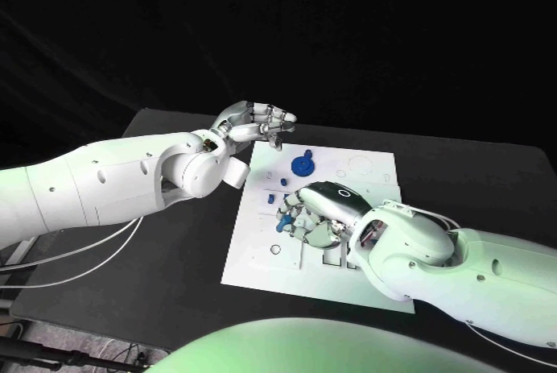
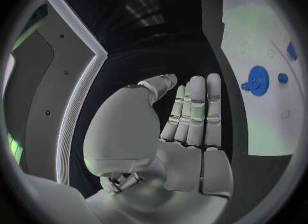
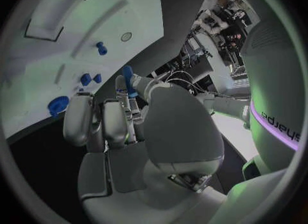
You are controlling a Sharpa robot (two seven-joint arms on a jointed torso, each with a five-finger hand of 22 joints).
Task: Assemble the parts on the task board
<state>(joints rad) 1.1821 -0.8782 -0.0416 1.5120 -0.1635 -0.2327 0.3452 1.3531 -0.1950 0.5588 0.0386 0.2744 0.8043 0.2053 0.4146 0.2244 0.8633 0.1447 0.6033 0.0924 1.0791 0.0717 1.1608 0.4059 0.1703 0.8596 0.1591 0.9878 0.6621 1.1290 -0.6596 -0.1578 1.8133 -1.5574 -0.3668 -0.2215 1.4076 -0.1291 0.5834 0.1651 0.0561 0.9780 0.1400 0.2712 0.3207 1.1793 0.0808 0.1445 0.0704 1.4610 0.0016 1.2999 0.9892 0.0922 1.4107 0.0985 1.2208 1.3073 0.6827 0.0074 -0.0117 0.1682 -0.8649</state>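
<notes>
The white task board [image 1: 362, 165] lies mid-table. A blue gear [image 1: 303, 163] sits on its far part, with small blue parts [image 1: 283, 180] near it. My right hand [image 1: 315, 216] is raised over the board's middle and pinches a small blue part [image 3: 128, 75] between thumb and finger; the same blue part [image 1: 282, 221] shows at the fingertips in the head view. My left hand [image 1: 257, 123] is raised over the board's far left corner, fingers straight and together, holding nothing. The left wrist view shows this hand [image 2: 183, 131] flat, with the gear [image 2: 257, 73] beyond it on the board [image 2: 256, 126].
The board [image 3: 38, 59] carries slots and round holes, a blue peg [image 3: 101, 48], two small blue parts [image 3: 85, 79] and the gear [image 3: 58, 104]. White cables [image 1: 70, 256] hang off the table's left side. Bare black table [image 1: 174, 260] surrounds the board.
</notes>
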